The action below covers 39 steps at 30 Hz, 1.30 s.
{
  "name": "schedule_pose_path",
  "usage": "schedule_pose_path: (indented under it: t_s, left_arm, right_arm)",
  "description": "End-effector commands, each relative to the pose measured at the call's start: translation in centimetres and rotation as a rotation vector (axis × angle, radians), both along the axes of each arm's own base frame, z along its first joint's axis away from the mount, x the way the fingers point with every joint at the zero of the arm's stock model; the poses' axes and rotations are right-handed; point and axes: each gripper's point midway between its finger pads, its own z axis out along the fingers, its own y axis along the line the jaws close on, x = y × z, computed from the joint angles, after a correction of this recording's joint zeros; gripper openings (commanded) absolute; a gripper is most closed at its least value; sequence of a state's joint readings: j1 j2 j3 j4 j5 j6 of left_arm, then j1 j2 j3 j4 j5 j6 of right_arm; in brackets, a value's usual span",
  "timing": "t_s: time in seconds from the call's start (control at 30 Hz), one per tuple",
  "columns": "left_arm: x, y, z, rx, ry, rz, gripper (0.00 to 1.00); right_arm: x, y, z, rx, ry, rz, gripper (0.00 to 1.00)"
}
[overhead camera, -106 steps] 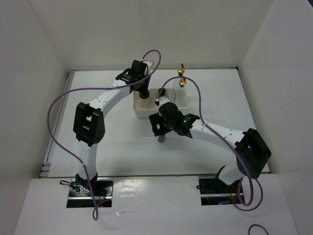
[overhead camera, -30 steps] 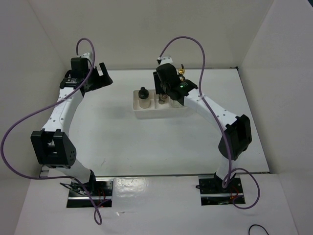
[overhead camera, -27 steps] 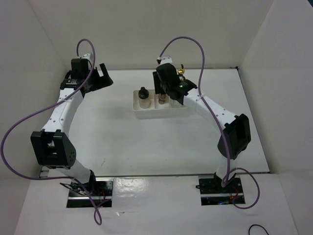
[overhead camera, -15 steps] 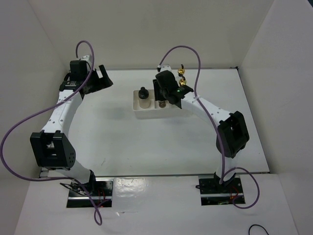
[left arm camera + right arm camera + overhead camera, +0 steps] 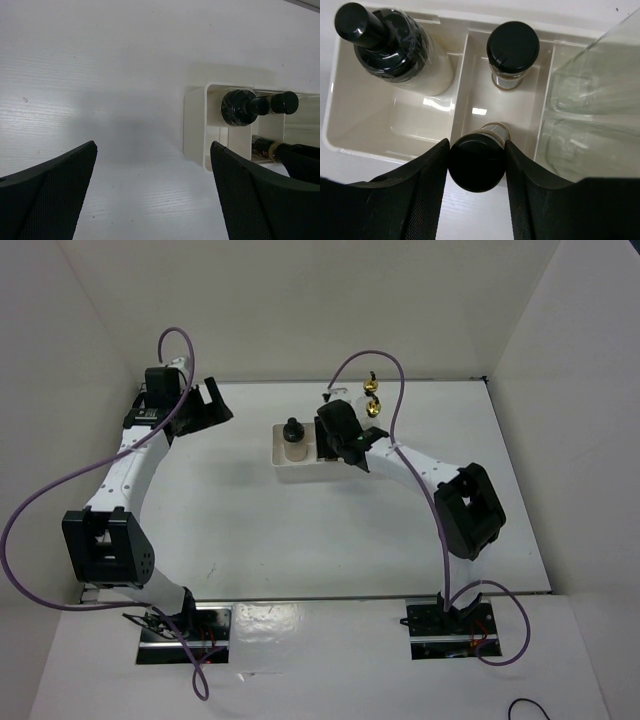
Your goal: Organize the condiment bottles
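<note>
Right claw (image 5: 476, 172) pinching small dark black-capped spice jar (image 5: 476, 159) at white rectangular plastic tray (image 5: 350, 145); released tilted, it could topple; left claw (image 5: 154, 146) spread, empty

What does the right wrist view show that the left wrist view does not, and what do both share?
Only the right wrist view: the clear glass bottles in the right compartment of the white tray, and the right gripper, fingers clamped on the held spice jar at the middle compartment. Only the left wrist view: the left gripper, fingers open over the table. Both: the tray, the whitish black-capped jar, the other spice jar in the middle compartment, and part of the held jar.
</note>
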State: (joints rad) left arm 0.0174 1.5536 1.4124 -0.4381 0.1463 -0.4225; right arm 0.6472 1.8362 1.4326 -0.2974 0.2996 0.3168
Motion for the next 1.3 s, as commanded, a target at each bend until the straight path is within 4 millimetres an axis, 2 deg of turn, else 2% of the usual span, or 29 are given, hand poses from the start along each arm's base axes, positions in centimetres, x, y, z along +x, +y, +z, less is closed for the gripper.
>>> schedule_pose_path:
  t_s: [0.0,0.2,0.3,0.33,0.4,0.43,0.47,0.53,0.6,0.67,0.7,0.77,0.8,0.83,1.0,1.1,1.27]
  left_arm:
    - [-0.1,-0.1,2.5,-0.015,-0.078,-0.009,1.0]
    - [-0.3,-0.3,2.2,-0.02,-0.069,-0.016,1.0]
    - [-0.4,-0.3,2.0,-0.02,-0.06,-0.016,1.0]
    - [-0.4,-0.3,2.0,-0.02,-0.06,-0.016,1.0]
    - [-0.4,-0.3,2.0,-0.02,-0.06,-0.016,1.0]
    - [-0.4,-0.3,2.0,-0.02,-0.06,-0.016,1.0]
    - [-0.4,-0.3,2.0,-0.02,-0.06,-0.016,1.0]
    - [-0.6,-0.3,1.6,-0.021,-0.051,-0.016,1.0]
    - [-0.6,-0.5,1.6,-0.026,-0.051,-0.023,1.0]
    - [-0.4,-0.4,1.8,-0.026,-0.06,-0.023,1.0]
    - [-0.4,-0.4,1.8,-0.026,-0.06,-0.023,1.0]
    - [-0.4,-0.4,1.8,-0.026,-0.06,-0.023,1.0]
    - [-0.4,-0.4,1.8,-0.026,-0.06,-0.023,1.0]
    - [-0.6,-0.5,1.4,-0.033,-0.05,-0.018,1.0]
    - [-0.5,-0.6,1.1,-0.039,-0.04,-0.025,1.0]
    - [-0.3,-0.6,1.2,-0.039,-0.049,-0.026,1.0]
    - [-0.4,-1.1,1.1,-0.055,-0.05,-0.049,1.0]
  right_arm:
    - [1.2,0.1,0.5,0.058,-0.053,-0.05,0.0]
    - [1.3,0.1,-0.8,0.059,-0.042,-0.068,0.0]
    - [1.2,0.1,-1.6,0.052,-0.034,-0.068,0.08]
    - [1.4,0.2,-1.2,0.058,-0.041,-0.068,0.1]
    - [1.3,0.1,-1.8,0.046,-0.025,-0.068,0.23]
    - [1.5,0.3,-1.4,0.052,-0.033,-0.068,0.29]
    - [1.4,-0.1,-1.5,0.039,-0.029,-0.078,0.44]
    - [1.5,-0.2,-1.2,0.027,-0.036,-0.078,0.48]
    - [1.8,-0.2,-0.8,0.027,-0.049,-0.088,0.56]
    - [1.7,-0.8,-0.8,0.004,-0.041,-0.103,0.69]
    - [2.1,-0.5,0.3,0.016,-0.056,-0.103,0.77]
    - [2.3,-0.6,0.9,0.003,-0.061,-0.104,0.83]
    - [2.6,-0.6,2.1,0.015,-0.085,-0.113,0.9]
    - [2.6,-0.8,2.1,0.01,-0.09,-0.121,0.93]
    - [3.1,-0.6,5.3,0.016,-0.134,-0.104,0.98]
    - [3.0,0.1,8.6,0.043,-0.196,-0.067,0.98]
    - [2.2,1.0,17.2,0.169,-0.34,-0.011,0.98]
